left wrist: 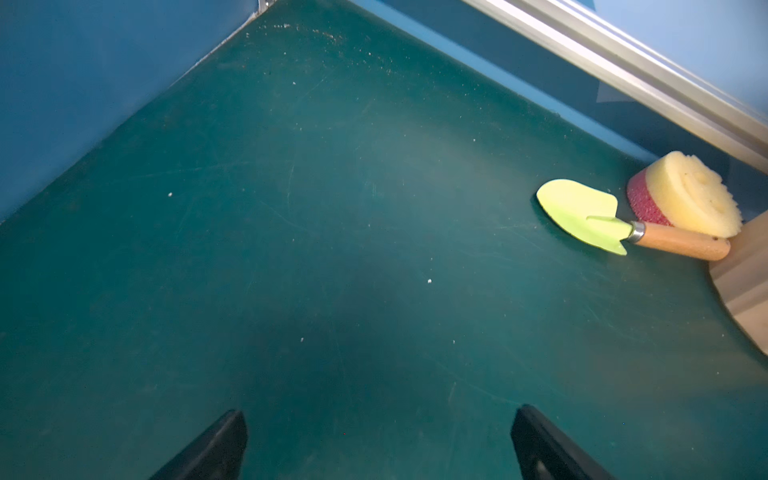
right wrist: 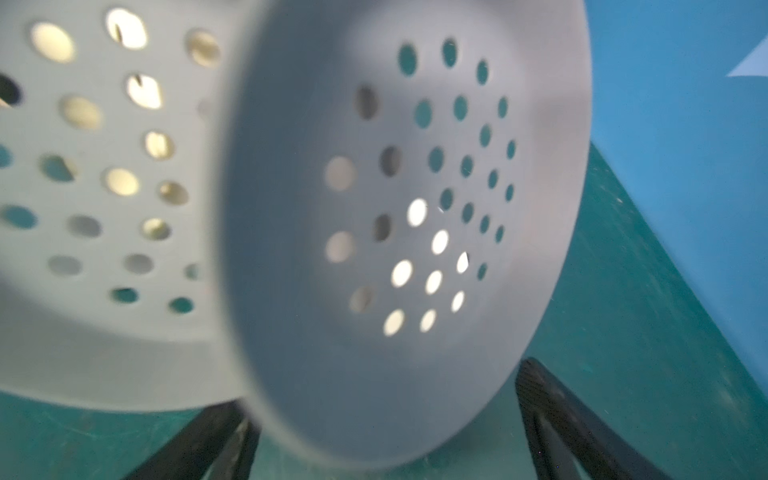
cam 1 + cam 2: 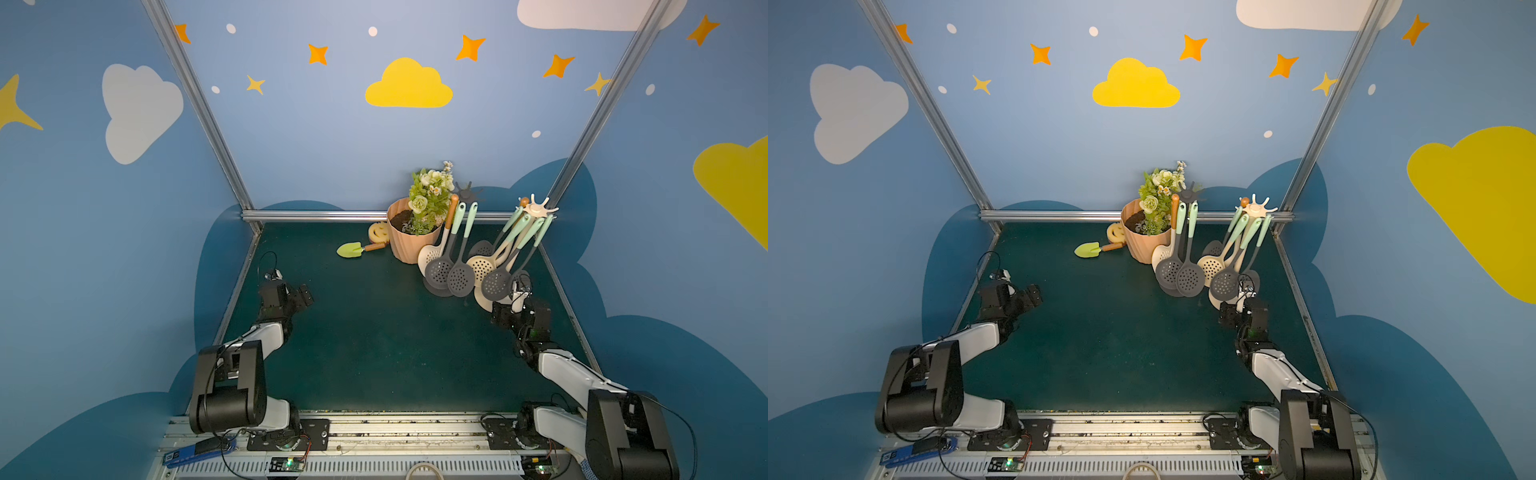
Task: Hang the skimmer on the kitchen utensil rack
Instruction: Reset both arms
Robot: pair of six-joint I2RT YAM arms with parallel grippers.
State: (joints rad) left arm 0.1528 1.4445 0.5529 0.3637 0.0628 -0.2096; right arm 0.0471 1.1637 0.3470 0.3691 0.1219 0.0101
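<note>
Hanging on the rack (image 3: 538, 210), the grey skimmer (image 3: 497, 284) is looking finished; right hand (image 2: 384, 388) and left hand (image 1: 380, 413) are gaping empty.

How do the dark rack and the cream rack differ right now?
The dark rack has a charcoal hub, the cream rack a pale one. The dark rack stands beside the flower pot, the cream rack nearer the right rear corner. The dark rack carries three utensils, the cream rack more. The open right tool is at the cream rack's grey skimmer, not the dark rack's. Both hold mint-handled skimmers.
</note>
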